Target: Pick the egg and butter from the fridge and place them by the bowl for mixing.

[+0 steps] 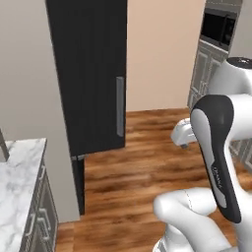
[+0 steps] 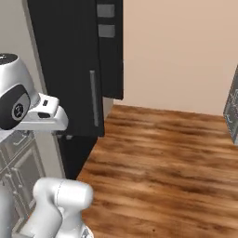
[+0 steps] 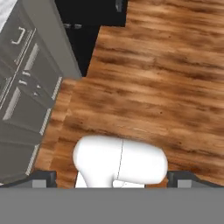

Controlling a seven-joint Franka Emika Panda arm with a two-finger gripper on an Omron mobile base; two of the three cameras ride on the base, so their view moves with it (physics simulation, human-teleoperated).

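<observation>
The two-finger gripper (image 3: 112, 177), with its small dark tips set wide apart at the lower edge of the hand view, stands spread and grasps nothing; it hangs well short of the fridge and points down at the brown wood-plank floor (image 3: 166, 74), probably because the arm is carried folded while the base approaches. In the left base view the white hand (image 1: 183, 133) sits out over the floor, to the right of the tall black-fronted fridge (image 1: 91, 74). The fridge door stands open, its one grey vertical bar handle (image 1: 119, 106) on the door's right edge, and the egg and the butter are presumably inside and hidden; I cannot tell how they lie. Left of the fridge is one white-veined marble counter (image 1: 17, 172) over grey panelled cabinets (image 3: 26, 96). Far right of the fridge, one black microwave (image 1: 219, 27) sits above more grey cupboards. The first step, opening the door, is no longer needed.
</observation>
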